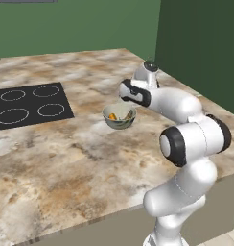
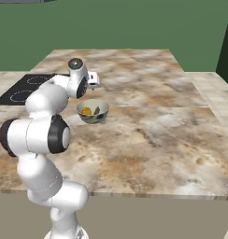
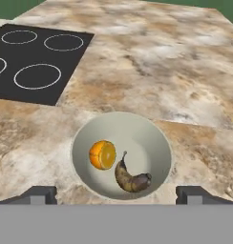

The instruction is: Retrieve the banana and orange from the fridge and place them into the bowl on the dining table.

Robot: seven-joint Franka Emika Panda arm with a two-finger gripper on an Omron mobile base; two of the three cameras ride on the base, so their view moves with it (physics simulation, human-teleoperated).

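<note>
In the bowl (image 3: 121,155) on the table (image 3: 152,71), we see the orange (image 3: 102,155) left and the banana (image 3: 130,177) right. Our gripper (image 3: 116,194) hangs above, released and empty; dropping lower could knock the bowl

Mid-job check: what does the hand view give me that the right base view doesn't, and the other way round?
Hand view alone: the fingers spread wide, holding nothing, and the banana's whole curve beside the orange. Right base view alone: the arm bending over the dining table and the table's front edge. Both: the bowl with both fruits inside and the cooktop.
</note>
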